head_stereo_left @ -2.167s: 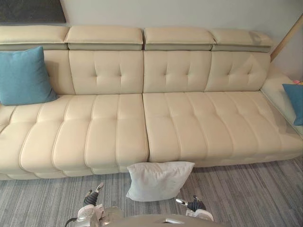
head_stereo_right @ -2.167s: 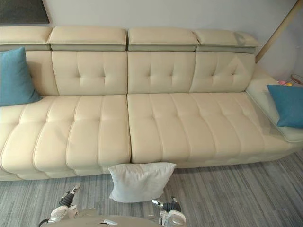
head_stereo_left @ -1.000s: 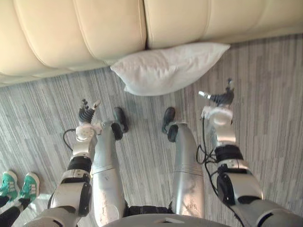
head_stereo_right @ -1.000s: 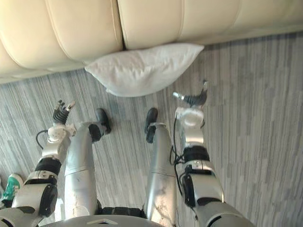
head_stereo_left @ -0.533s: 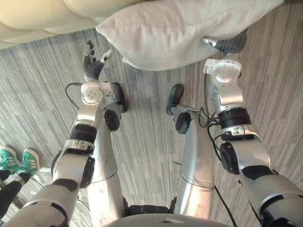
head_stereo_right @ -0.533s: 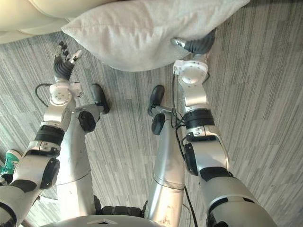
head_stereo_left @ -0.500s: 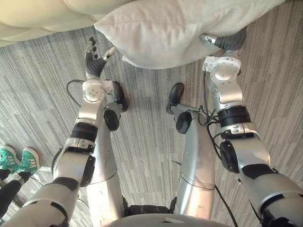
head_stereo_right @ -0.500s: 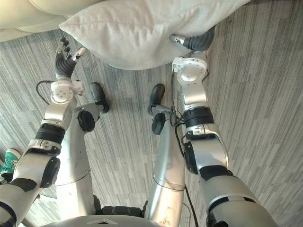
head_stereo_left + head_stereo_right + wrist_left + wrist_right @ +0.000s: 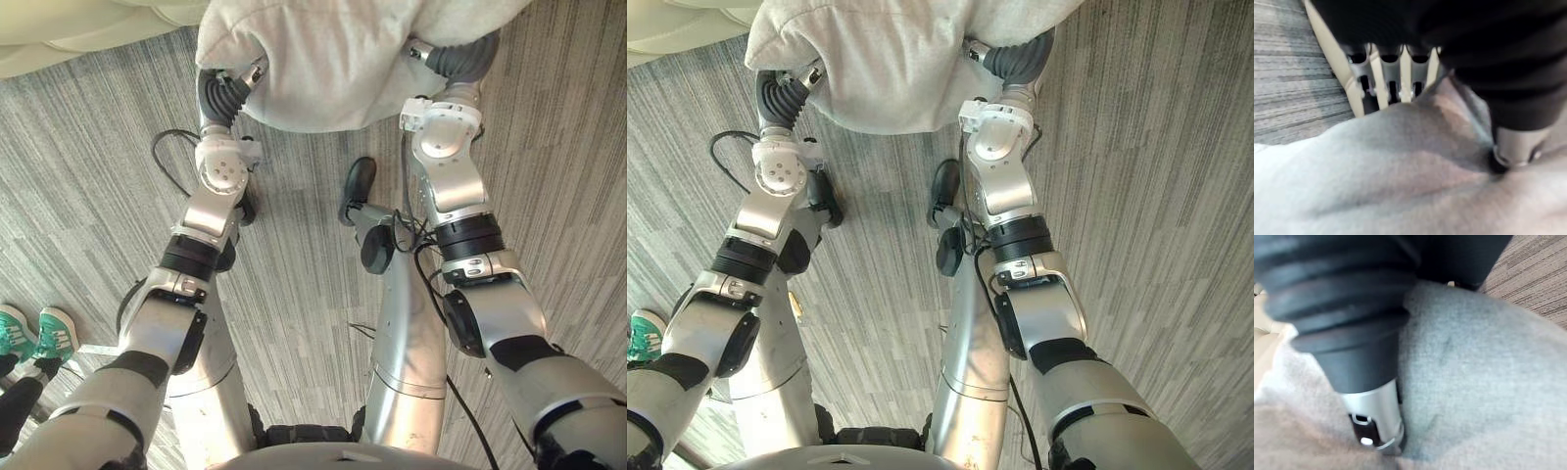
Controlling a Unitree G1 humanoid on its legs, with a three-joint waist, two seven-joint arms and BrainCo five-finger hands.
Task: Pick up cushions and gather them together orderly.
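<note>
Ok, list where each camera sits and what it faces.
Left eye view: on the head, looking down at both arms, the pale cushion and floor.
Right eye view: beside it, same scene.
Left wrist view: along the left robot hand onto the cushion.
Right wrist view: along the right robot hand onto the cushion.
All four share the cushion.

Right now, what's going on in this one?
The robot reaches down to a pale grey cushion on the striped grey carpet at the foot of the cream sofa. Its left hand pinches the cushion's left end between thumb and fingers; its right hand grips the right end. Whether the cushion is off the floor cannot be told.
</note>
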